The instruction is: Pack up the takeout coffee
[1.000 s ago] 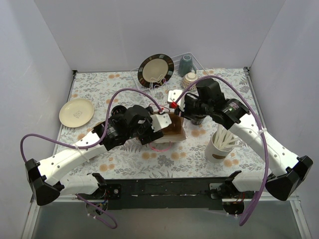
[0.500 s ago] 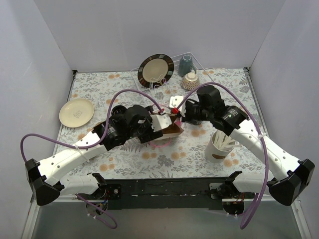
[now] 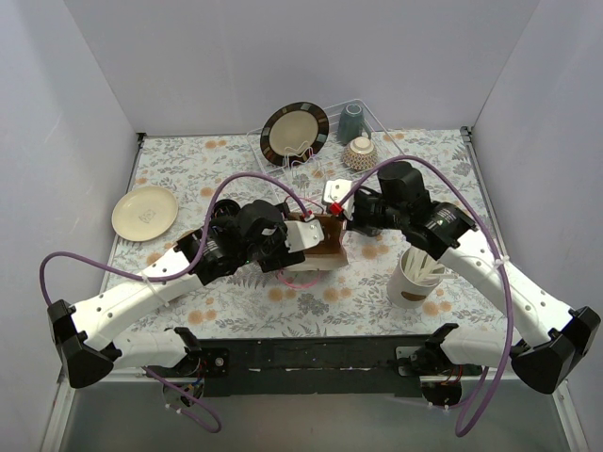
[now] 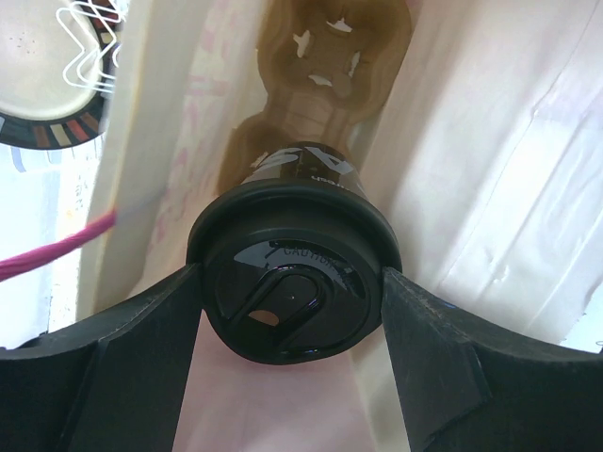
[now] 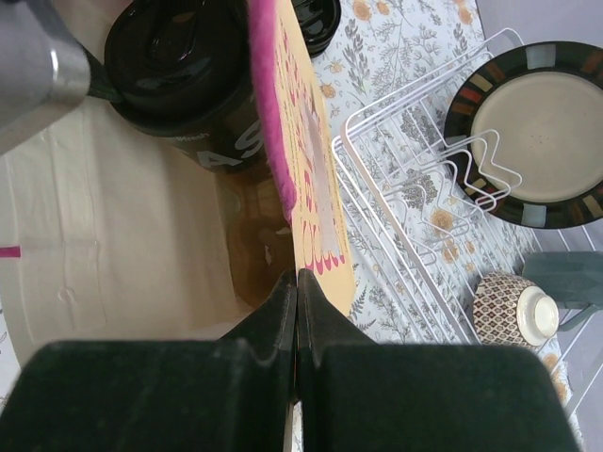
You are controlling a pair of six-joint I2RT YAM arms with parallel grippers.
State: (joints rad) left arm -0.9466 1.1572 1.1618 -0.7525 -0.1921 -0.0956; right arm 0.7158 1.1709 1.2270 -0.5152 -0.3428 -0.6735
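- Gripping a lidded black coffee cup (image 4: 287,306) by its lid, the left gripper (image 4: 290,282) has one dark finger pressed to each side of the rim.
- The cup hangs inside an open paper bag (image 4: 471,160), between the bag's pale walls.
- It sits above a brown cardboard drink carrier (image 4: 330,56) that lies at the bottom of the bag.
- White lettering shows on the cup's side, too cut off to read.
- The right gripper (image 5: 297,287) has its fingers pressed fully together, pinching the bag's far wall at its edge.
- That wall carries a pink print and a pink handle (image 5: 268,104).
- From the right wrist, the held cup shows just past this wall, inside the bag.
- From above, the bag stands near the middle of the floral tablecloth (image 3: 188,169), with the two arms meeting at it from either side.
- A second black cup (image 5: 316,17) stands on the cloth just beyond the bag.
- A white wire dish rack (image 5: 424,188) at the back holds a dark-rimmed plate (image 3: 295,132) upright.
- A grey-blue mug (image 3: 350,122) and a patterned bowl (image 3: 360,151) are in the rack too.
- A cream plate (image 3: 144,212) lies at the left.
- A white cup of wooden stirrers (image 3: 415,273) stands under the right arm.
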